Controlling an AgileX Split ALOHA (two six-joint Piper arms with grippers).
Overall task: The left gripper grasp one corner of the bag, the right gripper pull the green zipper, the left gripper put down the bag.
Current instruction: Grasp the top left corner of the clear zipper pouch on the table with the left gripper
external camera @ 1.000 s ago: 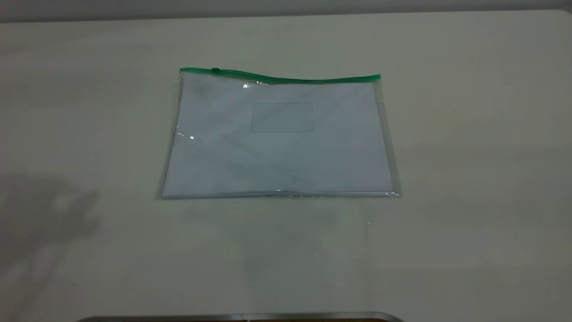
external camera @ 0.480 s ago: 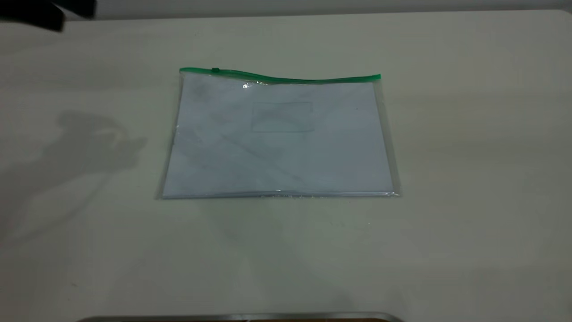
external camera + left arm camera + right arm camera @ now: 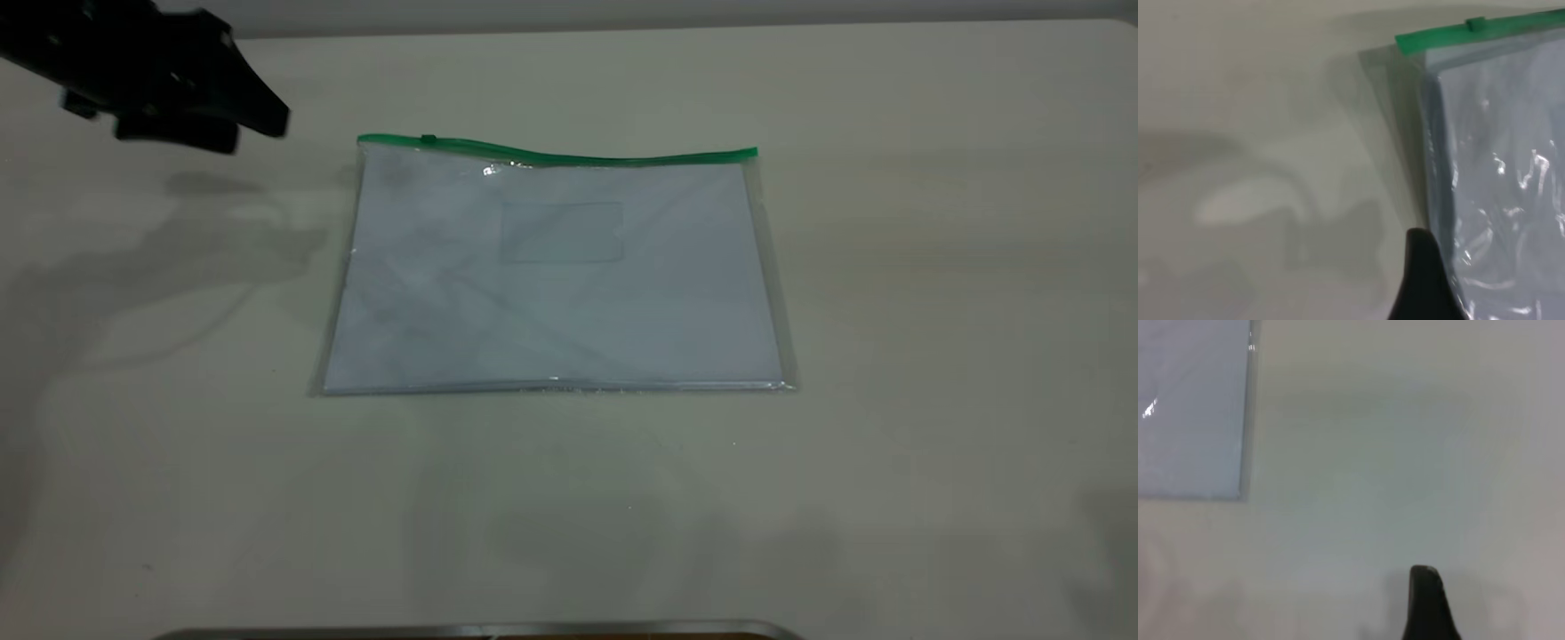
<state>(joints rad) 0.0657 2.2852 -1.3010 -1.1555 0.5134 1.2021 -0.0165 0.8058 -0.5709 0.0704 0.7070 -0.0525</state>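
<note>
Lying flat, one bag [image 3: 553, 276], one green zipper [image 3: 569, 156]; left gripper [image 3: 258, 116] hovering nearby

The bag [image 3: 556, 284] is clear plastic with a pale bluish-white look, faint grey streaks across it and small white glints of light. A fainter rectangular outline [image 3: 561, 232] marks its upper middle. The green zipper [image 3: 569, 153] is a bright green strip with a darker green slider tab [image 3: 428, 139]. The left gripper [image 3: 222, 111], in the upper left of the frame, is plain black. The table [image 3: 933, 356] is off-white, unpatterned, with soft grey shadows at the left.
</note>
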